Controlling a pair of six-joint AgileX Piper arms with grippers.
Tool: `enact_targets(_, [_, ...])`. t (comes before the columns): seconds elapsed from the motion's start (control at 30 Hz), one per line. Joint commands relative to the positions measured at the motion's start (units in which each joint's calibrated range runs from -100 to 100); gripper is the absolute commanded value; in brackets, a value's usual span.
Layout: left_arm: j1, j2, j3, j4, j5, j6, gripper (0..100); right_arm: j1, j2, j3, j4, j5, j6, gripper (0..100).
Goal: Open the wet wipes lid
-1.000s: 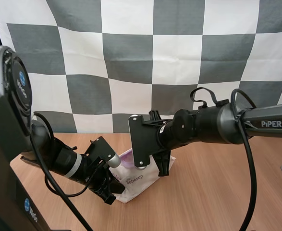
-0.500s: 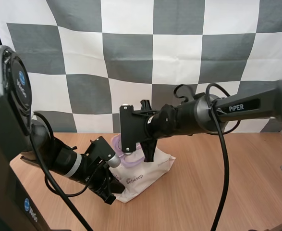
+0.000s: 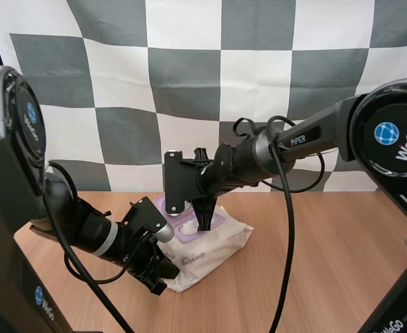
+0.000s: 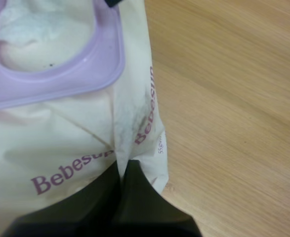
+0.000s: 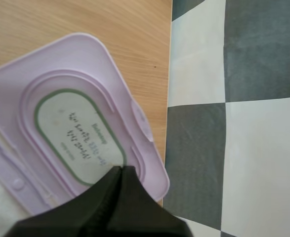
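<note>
- The left gripper [image 4: 121, 167] has its fingers [image 4: 145, 202] closed on the edge of the pack of wet wipes [image 4: 70, 143]. The film creases into a fold that runs in between the tips.
- The pack lies on the wooden surface [image 4: 233, 98], printed side up.
- Its lid [image 5: 80, 128] stands open, hinged back from the opening and showing its inner face with a green-ringed label.
- The purple frame [image 4: 105, 69] of the opening is uncovered, and a white wipe [image 4: 31, 29] shows inside it.
- The right gripper [image 5: 117, 170] has its fingers [image 5: 135, 202] pressed together as one dark wedge, holding nothing. The tip lies over the lid's inner face; I cannot tell whether it touches.
</note>
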State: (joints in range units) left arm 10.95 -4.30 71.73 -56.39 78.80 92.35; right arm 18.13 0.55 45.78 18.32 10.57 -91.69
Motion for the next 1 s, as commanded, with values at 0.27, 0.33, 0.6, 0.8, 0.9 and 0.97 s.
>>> enact_targets(0.27, [-0.01, 0.0, 0.0, 0.8, -0.1, 1.0, 0, 0.0, 2.4, -3.2, 0.0, 0.1, -0.1, 0])
enact_targets(0.33, [-0.01, 0.0, 0.0, 0.8, -0.1, 1.0, 0, 0.0, 3.5, -3.9, -0.1, -0.2, -0.1, 0])
enact_targets(0.6, [-0.01, 0.0, 0.0, 0.9, -3.6, 1.0, 0, -0.5, 2.8, -4.9, 1.6, -0.7, 0.0, 0])
enact_targets(0.8, [-0.01, -0.7, 0.0, 0.6, -3.9, -4.3, 8, -1.1, 0.1, -4.9, 5.0, 2.8, 1.8, 2])
enact_targets(0.9, [-0.01, -3.3, -0.4, 0.6, -3.9, -8.5, 32, -1.1, -3.7, -4.9, 5.0, 3.3, 7.6, 64])
enact_targets(0.97, [-0.01, -6.3, -1.2, 0.8, -3.9, -11.5, 53, -1.1, -6.7, -4.9, 5.0, 1.1, 13.4, 99])
